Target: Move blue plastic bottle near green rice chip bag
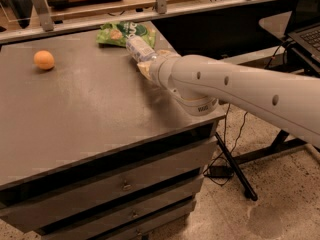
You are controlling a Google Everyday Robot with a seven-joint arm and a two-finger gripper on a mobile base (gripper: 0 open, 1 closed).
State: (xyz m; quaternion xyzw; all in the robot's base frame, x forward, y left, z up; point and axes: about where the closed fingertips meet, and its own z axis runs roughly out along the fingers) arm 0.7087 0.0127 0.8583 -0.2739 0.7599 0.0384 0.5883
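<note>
The blue plastic bottle (138, 48) is a small clear bottle with a pale label. It lies tilted at the table's far right, and its far end touches the green rice chip bag (122, 33). The bag is flat, crinkled and bright green, and lies at the table's far edge. My gripper (145, 67) is at the end of the white arm that reaches in from the right. It is shut on the bottle's near end, just above the tabletop. The wrist hides most of the gripper.
An orange ball (44, 60) sits at the table's far left. The grey table (85, 119) has drawers below its front edge. A metal rail (160, 6) runs behind the table. A laptop (305, 29) on a stand is at the right.
</note>
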